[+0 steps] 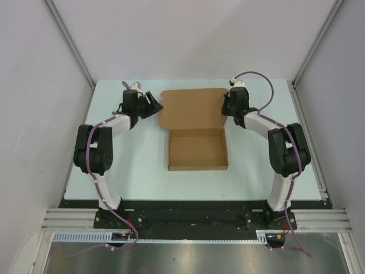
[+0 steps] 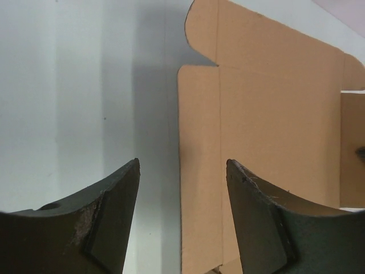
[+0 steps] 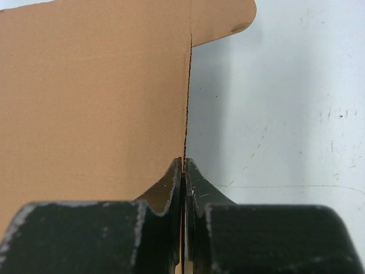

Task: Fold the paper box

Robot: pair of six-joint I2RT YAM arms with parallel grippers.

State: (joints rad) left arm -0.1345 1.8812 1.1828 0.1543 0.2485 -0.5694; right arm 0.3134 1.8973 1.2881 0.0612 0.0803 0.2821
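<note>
Your largest surface is the pale green table (image 1: 125,171), walled in by white panels on three sides. The paper box (image 1: 197,166) lies near its middle, between the two arms. It is plain brown cardboard. Its long axis runs straight away from the arm bases toward the far wall.

The near half is already a shallow tray (image 1: 197,149), walls upright and the open side facing up. The far half is the lid panel (image 1: 191,108), lying back from the tray with rounded ear flaps at its far corners.

Your left gripper (image 2: 182,165) sits at the lid panel's left edge with its fingers spread apart and nothing between them. In the left wrist view one finger hangs over bare table and the other over cardboard, and the panel's edge runs between the two. You cannot tell from these views whether either finger touches the sheet.

Your right gripper (image 3: 183,162) is at the lid panel's right edge. Its fingers are pressed together on that edge. A thin sliver of cardboard appears to be pinched between them, though the view there is tight.
</note>
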